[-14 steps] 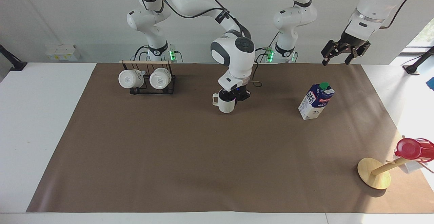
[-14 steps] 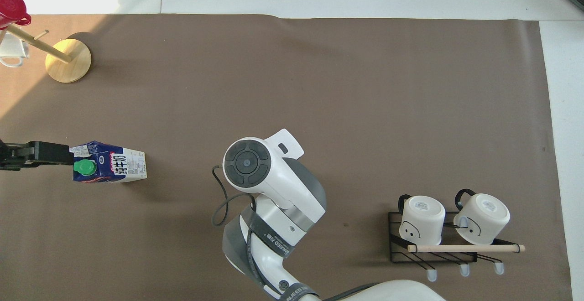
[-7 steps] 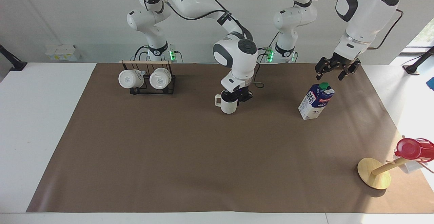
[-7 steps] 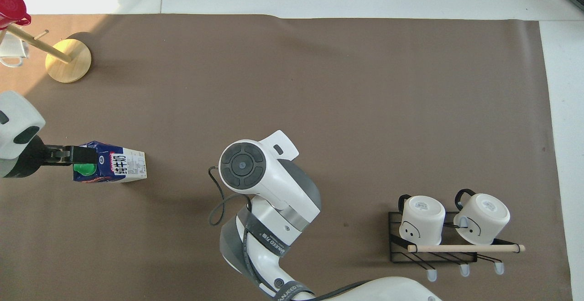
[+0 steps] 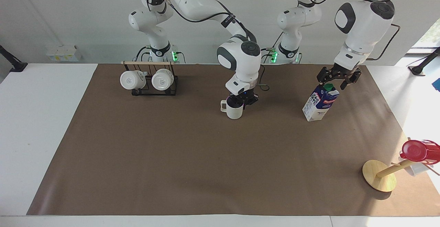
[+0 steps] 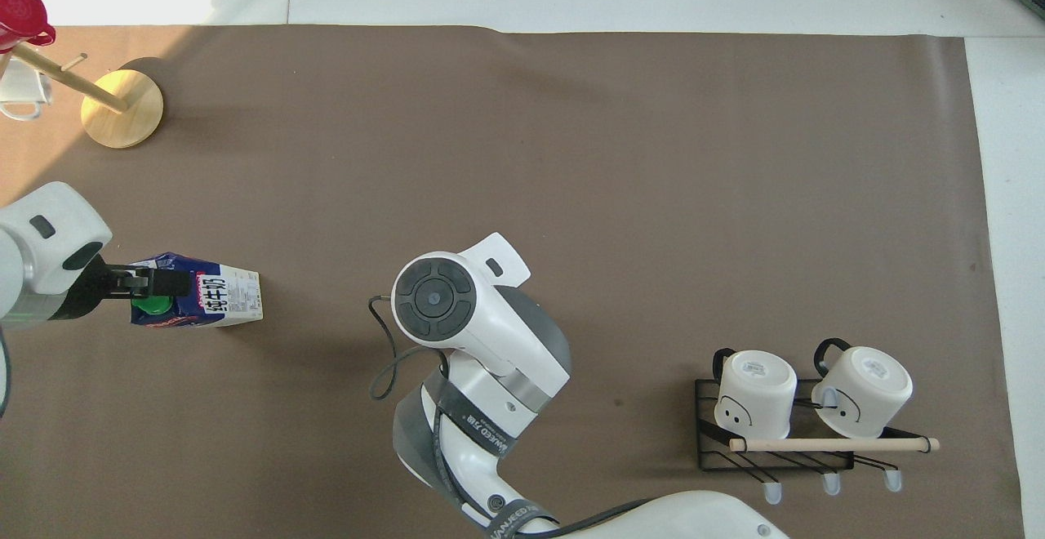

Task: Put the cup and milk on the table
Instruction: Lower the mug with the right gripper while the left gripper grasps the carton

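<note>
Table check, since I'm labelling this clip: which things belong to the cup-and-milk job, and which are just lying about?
Job:
- cup, at the right end effector
- milk, under the left end effector
- table

Lying about:
- rack with two white mugs
- wooden stand
- red cup

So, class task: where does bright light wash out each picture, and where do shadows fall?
Facing view: daylight bleaches the table at the left arm's end, near the red cup; soft shadow spreads beside the milk. Overhead view: the same glare whitens the corner by the wooden stand; the right arm hides the cup.
</note>
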Robot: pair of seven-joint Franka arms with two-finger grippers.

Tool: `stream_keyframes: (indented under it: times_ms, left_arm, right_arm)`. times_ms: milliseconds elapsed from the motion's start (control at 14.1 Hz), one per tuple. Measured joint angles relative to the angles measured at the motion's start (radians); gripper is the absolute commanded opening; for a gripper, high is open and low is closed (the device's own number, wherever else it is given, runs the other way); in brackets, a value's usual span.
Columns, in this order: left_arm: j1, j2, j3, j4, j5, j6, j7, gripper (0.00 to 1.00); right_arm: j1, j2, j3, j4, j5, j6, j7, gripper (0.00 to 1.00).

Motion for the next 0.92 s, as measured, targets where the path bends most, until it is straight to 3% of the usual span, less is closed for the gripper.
stream_keyframes:
  times_ms: [71, 142, 354, 425, 637, 920]
  left_arm:
    - [0.0, 0.002, 0.0, -0.027, 0.0, 0.035, 0.001, 1.0]
    - [0.0, 0.003, 0.0, -0.049, 0.0, 0.06, 0.003, 1.0]
    - [0.0, 0.003, 0.0, -0.069, 0.0, 0.078, 0.008, 1.0]
    - [0.0, 0.003, 0.0, -0.069, 0.0, 0.078, 0.009, 1.0]
    - [0.0, 0.003, -0.001, -0.069, 0.0, 0.078, 0.01, 0.78]
    - [0.0, 0.003, -0.001, -0.069, 0.0, 0.078, 0.01, 0.57]
  right_arm:
    - [0.0, 0.0, 0.0, 0.0, 0.0, 0.003, 0.007, 0.47]
    - [0.0, 0.0, 0.0, 0.001, 0.0, 0.009, 0.012, 0.74]
    - [-0.003, -0.005, -0.005, 0.01, 0.0, 0.026, 0.022, 0.95]
    - [-0.006, -0.015, -0.008, 0.016, 0.001, 0.027, 0.023, 0.98]
    - [-0.037, -0.081, -0.014, 0.023, 0.001, 0.026, 0.026, 1.0]
    - [-0.157, -0.241, -0.019, -0.002, 0.001, -0.01, 0.026, 1.0]
